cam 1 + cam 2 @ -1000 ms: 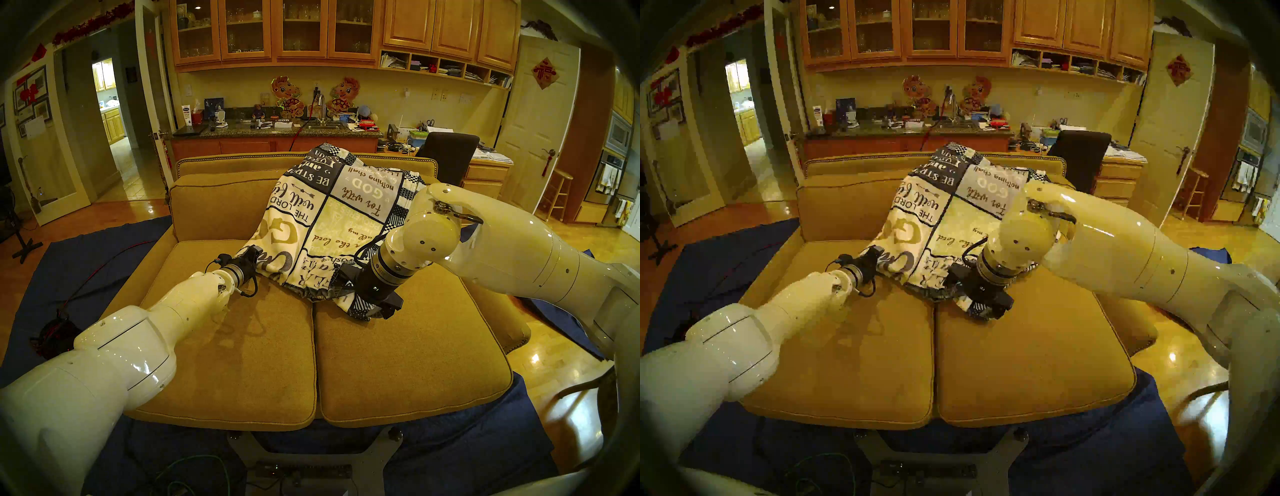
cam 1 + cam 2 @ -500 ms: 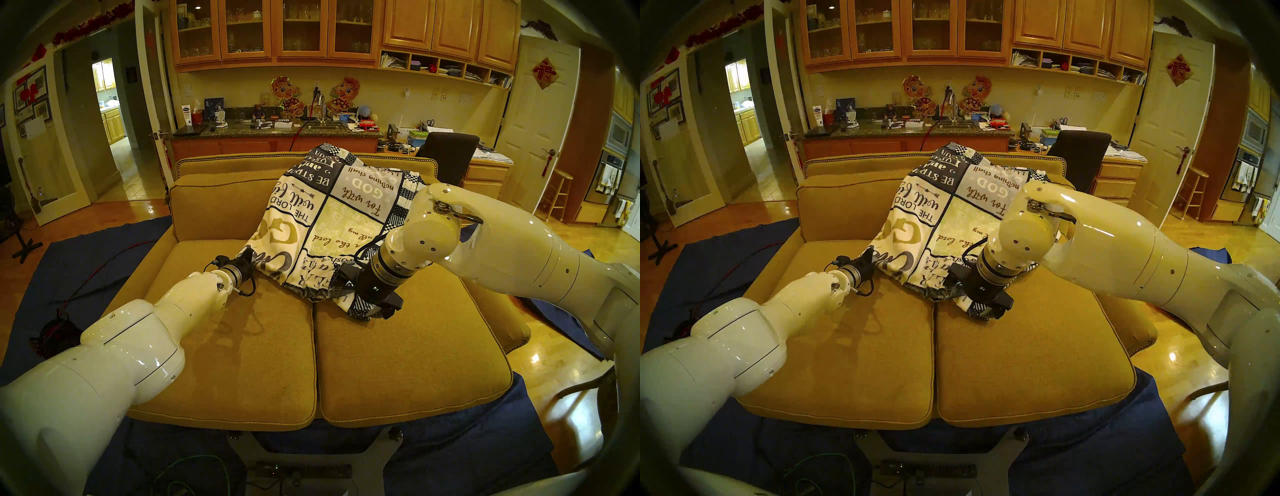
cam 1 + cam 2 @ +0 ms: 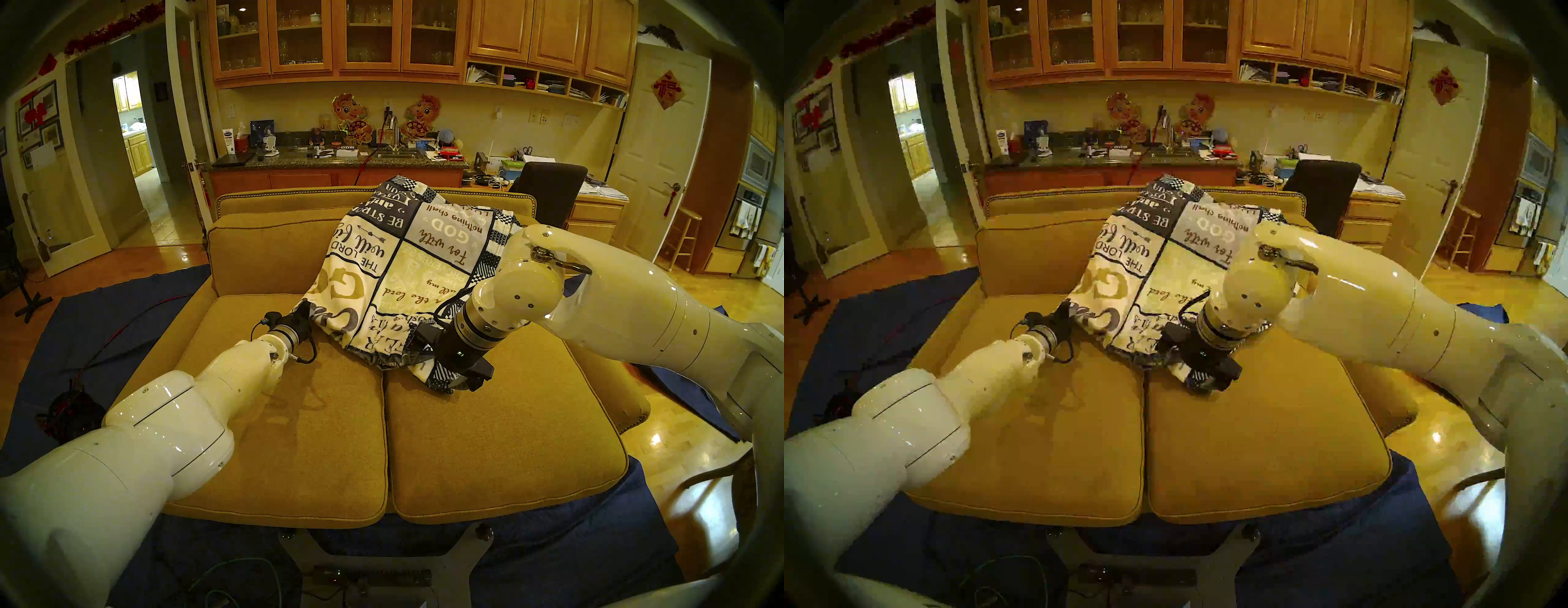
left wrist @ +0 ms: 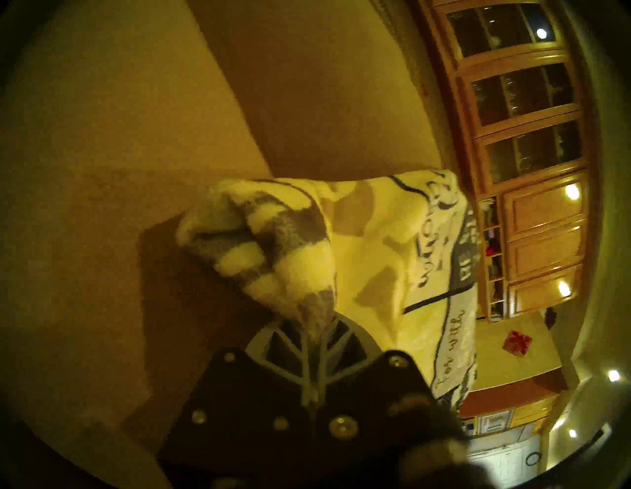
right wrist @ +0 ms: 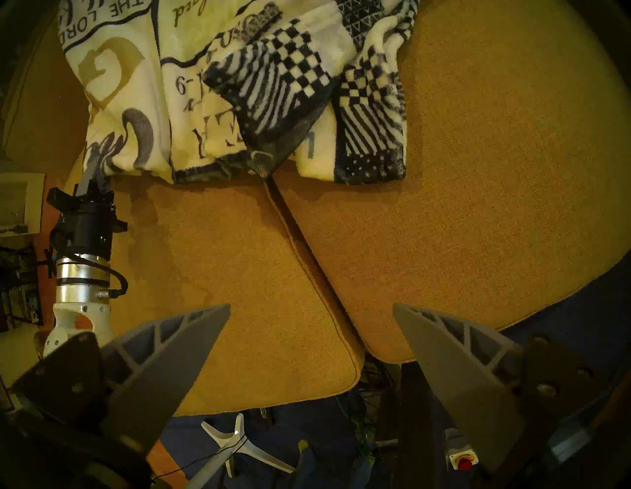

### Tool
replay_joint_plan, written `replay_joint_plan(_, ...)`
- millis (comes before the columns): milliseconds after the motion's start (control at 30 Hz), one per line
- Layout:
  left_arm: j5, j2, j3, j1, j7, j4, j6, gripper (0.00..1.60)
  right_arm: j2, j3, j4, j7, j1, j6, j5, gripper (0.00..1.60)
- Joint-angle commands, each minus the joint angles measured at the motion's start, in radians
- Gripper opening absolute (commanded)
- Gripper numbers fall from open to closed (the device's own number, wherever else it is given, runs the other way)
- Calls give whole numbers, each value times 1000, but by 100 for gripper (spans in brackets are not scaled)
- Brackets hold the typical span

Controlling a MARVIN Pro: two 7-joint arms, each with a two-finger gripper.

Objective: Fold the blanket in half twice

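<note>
Blanket [image 3: 399, 271] draped over the sofa [image 3: 297, 424]: upper part lies over the backrest, lower part spills down onto the seat cushions, bunched along its bottom edge across the seam between the two cushions. Lettering reads upside down from the head view.

Left gripper [image 4: 316, 336] at the blanket's lower left corner, just above the left seat cushion. Fingers pinched together with a fold of plush cloth between them; wrist view shows the fabric gathered into a peak at the tips. Corner looks slightly lifted off the cushion, though the blur makes that uncertain.

Right gripper [image 5: 310, 341] held above the seat, pointing steeply down, near the checkered edge [image 5: 293, 75] on the blanket's right side. Its fingers stand wide apart, nothing between them, clear of the cloth.

Dark blue cloth [image 3: 106, 322] covers the floor around the sofa.
</note>
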Motion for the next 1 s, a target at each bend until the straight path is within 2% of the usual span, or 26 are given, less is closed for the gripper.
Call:
replay_joint_plan(0,12,-19,4,44,-116,-87,-74,0,1,9,-2,2,11,2,-2,160)
replay_joint_plan(200,3,-15,-4,113,-123,-157,-148,0,1,9,-2,2,11,2,-2,160)
replay_joint_plan(500,6,26,-12,214,-114,-274,-274,0,1,9,-2,2,11,1,-2,160)
replay_joint_plan(967,61,101,-5,284,-126,-478,-452,0,0,8,-1,2,9,0,-1,160)
